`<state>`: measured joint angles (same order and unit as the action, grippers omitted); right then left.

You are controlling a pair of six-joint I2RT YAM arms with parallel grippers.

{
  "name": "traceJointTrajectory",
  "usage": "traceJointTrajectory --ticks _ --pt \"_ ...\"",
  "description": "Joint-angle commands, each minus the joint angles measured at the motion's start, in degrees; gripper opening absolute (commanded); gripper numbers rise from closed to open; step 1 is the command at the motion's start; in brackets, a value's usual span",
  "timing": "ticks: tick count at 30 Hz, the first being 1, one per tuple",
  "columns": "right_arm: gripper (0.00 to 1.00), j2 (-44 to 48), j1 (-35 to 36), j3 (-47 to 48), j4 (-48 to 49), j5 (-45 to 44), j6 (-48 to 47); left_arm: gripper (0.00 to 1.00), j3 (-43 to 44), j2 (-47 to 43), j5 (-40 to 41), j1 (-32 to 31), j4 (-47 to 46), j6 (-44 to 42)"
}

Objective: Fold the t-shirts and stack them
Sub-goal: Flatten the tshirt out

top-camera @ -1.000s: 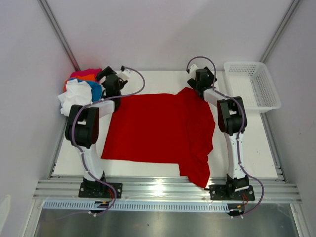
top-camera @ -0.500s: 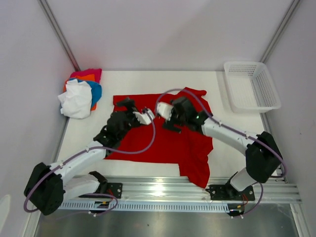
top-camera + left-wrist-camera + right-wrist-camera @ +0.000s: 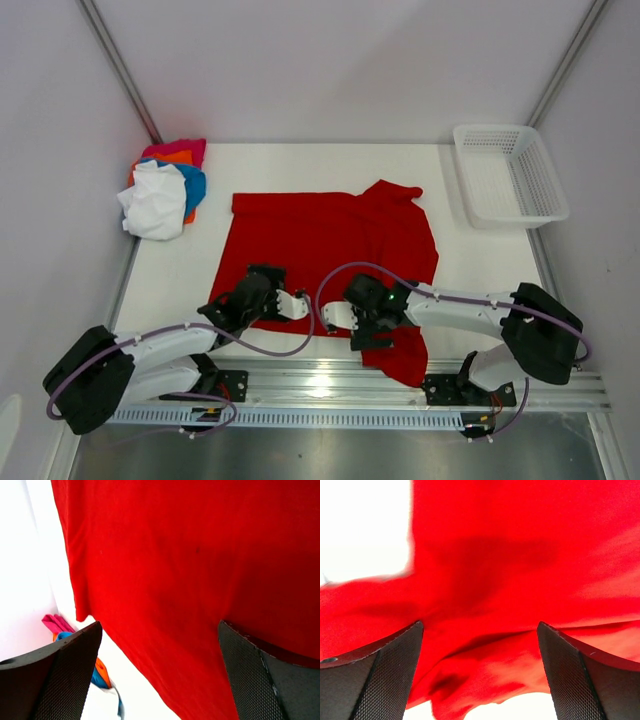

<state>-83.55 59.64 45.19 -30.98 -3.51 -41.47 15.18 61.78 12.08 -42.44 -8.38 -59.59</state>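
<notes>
The spare t-shirts [image 3: 160, 190] are sitting in a loose heap at the far left corner, white over blue, orange and pink, well apart from the work. I am holding the left gripper [image 3: 290, 304] low over the near hem of the red t-shirt [image 3: 330, 240], which is lying spread across the middle of the table [image 3: 480, 280]. Its fingers [image 3: 60, 677] are standing wide apart, pinching nothing. Just beside it, the right gripper [image 3: 336, 316] is hovering over the same hem, likewise spread and empty. The white basket [image 3: 505, 175] is standing at the far right.

I am reading this as the reach for the near hem, ahead of folding it away from me. Both grippers are sitting close together near the middle of a wide shirt, so I am thinking of moving them further apart along the hem. Otherwise the outer corners may sag. I am also aiming to pinch at level points and lift both sides together, so the crease runs straight.

The left arm is covering the hem's left corner in the overhead view. Both wrist views are showing the fingertips, but I cannot tell whether they are touching cloth. The right wrist view is blurred and rumpled. I cannot count the layers there, and the flap drooping off the near table edge is partly under the right arm.
</notes>
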Motion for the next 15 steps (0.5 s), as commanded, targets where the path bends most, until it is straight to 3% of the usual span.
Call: traceJointTrajectory --ticks 1,5,15 --pt "0.97 4.3 1.3 0.8 -7.2 5.6 3.0 0.99 -2.2 -3.8 1.5 -0.5 5.6 1.0" --pt "0.99 8.4 1.9 4.8 -15.4 11.5 6.6 0.99 -0.5 -8.6 2.2 -0.4 15.7 3.5" --pt "0.99 12.7 2.7 14.3 -25.6 16.9 11.7 0.99 5.6 -11.2 0.8 -0.1 24.5 7.4"
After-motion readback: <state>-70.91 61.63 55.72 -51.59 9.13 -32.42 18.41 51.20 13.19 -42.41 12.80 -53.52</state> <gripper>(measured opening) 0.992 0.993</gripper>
